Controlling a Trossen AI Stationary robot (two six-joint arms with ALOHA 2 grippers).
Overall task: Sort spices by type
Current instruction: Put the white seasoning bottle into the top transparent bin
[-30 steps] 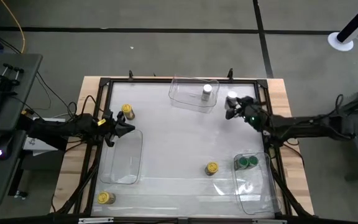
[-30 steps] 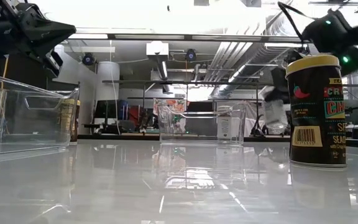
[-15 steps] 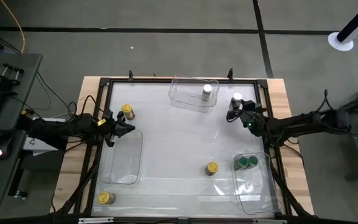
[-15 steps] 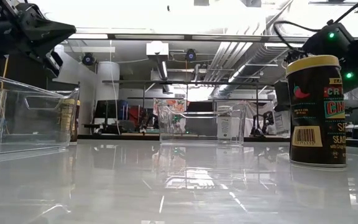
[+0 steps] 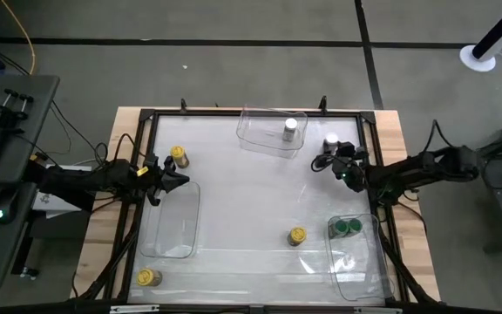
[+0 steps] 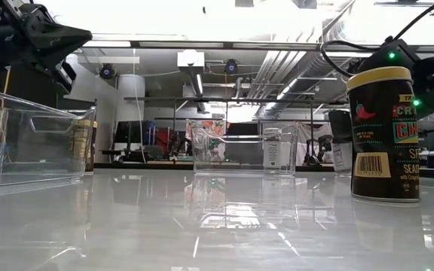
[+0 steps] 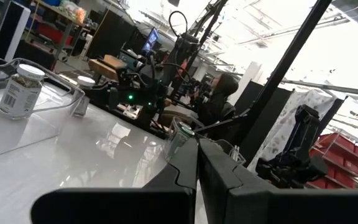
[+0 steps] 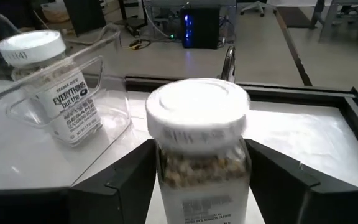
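My right gripper (image 5: 330, 146) is near the table's far right, opening around a white-lidded spice jar (image 8: 197, 149). A second white-lidded jar (image 5: 290, 128) stands in the clear far bin (image 5: 260, 133). Two green-lidded jars (image 5: 347, 228) sit in the right bin (image 5: 360, 270). Three yellow-lidded jars stand on the table: one far left (image 5: 179, 155), one near left (image 5: 149, 277) and one right of centre (image 5: 296, 235). My left gripper (image 5: 184, 180) hovers shut over the far end of the left bin (image 5: 174, 222), touching nothing. My right gripper is letting go of the white-lidded jar, its two fingers opening on either side of the glass body (image 8: 166, 180), just below the lid. The fingers come from the table's right side, slanting down. The jar is upright, with its bottom (image 6: 341, 167) at tabletop height in the low view.
A dark frame (image 5: 234, 113) runs around the white tabletop. The middle of the table between the three bins holds only the yellow-lidded jar (image 6: 385, 135), which stands close to the low camera. Cables and a keyboard lie off the table's left side.
My right gripper has come down with the white-lidded jar and shifted slightly toward the table's right edge, its arm dropping flatter. The jar, tilted and above the table a second ago, is now upright at tabletop height.
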